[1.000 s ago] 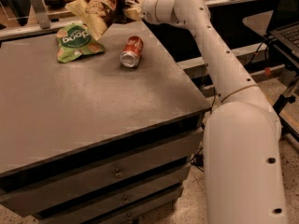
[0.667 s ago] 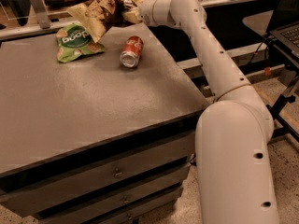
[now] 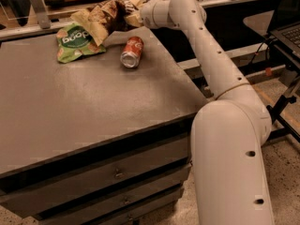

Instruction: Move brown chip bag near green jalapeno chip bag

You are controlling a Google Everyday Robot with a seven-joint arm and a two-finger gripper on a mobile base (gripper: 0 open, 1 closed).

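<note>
Gripper point(image 3: 131, 18) of the long white robot arm point(image 3: 211, 60) releases a large, crinkly brown chip bag point(image 3: 99, 18) over the far edge of the table
The gripper sits at the far side of the flat grey metal table point(image 3: 84, 116), and its jaws are opening at the right end of the dark-brown and cream-yellow bag, which hangs crumpled and tilted to its left; the bag's lower left corner reaches the top of the small light-green jalapeno chip bag point(image 3: 74, 42), lying flat at the table's far left, though I cannot tell whether the two touch; a red soda can point(image 3: 132, 52) lies on its side just right of the green bag, nearer than the brown bag and apart from both; grey drawers point(image 3: 117, 172) line the table's near front
</note>
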